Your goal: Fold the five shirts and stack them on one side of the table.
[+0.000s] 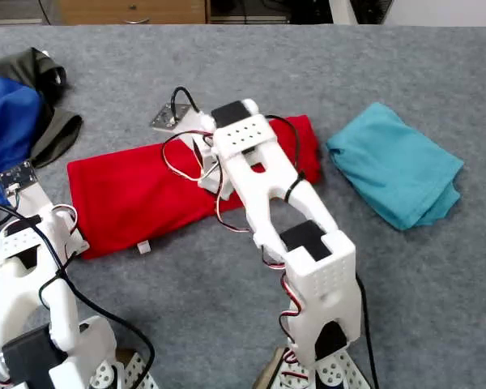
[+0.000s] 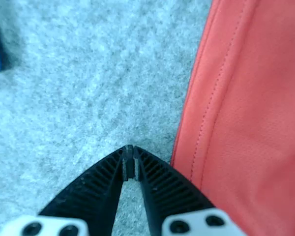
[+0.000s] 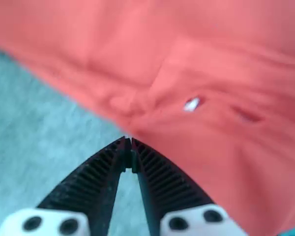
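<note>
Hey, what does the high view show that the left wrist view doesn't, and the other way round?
High view adds: the folded teal cotton shirt and the crumpled dark olive garment. Left wrist view adds: the left gripper, shut, and the stitched hem of the long red fabric shirt. Shared: that red shirt, the grey felt table and a bunched blue fabric shirt.

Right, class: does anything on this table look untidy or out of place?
Yes. The blue shirt and dark shirt lie crumpled in a heap at the far left, whereas the teal shirt is folded and the red shirt lies half-folded as a long strip.
</note>
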{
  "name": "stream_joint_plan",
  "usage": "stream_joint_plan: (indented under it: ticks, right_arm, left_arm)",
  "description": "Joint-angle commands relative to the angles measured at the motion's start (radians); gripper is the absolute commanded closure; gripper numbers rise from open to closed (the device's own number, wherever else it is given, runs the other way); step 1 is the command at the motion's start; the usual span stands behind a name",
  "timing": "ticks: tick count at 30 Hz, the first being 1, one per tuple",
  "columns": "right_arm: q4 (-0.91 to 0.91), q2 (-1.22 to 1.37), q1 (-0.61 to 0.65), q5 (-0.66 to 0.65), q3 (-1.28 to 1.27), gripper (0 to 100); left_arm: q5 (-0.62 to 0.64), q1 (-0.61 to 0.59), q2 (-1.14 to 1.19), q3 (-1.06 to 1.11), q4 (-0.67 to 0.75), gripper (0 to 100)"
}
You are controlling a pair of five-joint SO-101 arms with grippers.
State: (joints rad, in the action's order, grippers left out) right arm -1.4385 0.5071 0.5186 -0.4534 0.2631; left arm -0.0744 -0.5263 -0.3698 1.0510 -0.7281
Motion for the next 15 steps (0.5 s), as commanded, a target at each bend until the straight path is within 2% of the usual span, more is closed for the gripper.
stream_joint_plan:
  ticks: [1, 5, 11, 15]
  right_arm:
    - [0.126, 0.047, -0.002, 0.012, 0.010, 99.4]
    - [0.198, 0.182, 0.004, 0.012, 0.074, 99.4]
    - [0.092, 0.266, 0.007, 0.011, 0.236, 99.4]
    - [-0.026, 0.231, 0.022, 0.012, 0.318, 99.5]
  left_arm:
    - [-0.003, 0.000, -0.028, -0.005, 0.014, 98]
    - [-0.003, 0.000, -0.028, -0.005, 0.014, 98]
    - [-0.003, 0.000, -0.028, -0.005, 0.014, 98]
    - [-0.003, 0.000, -0.028, -0.005, 0.014, 98]
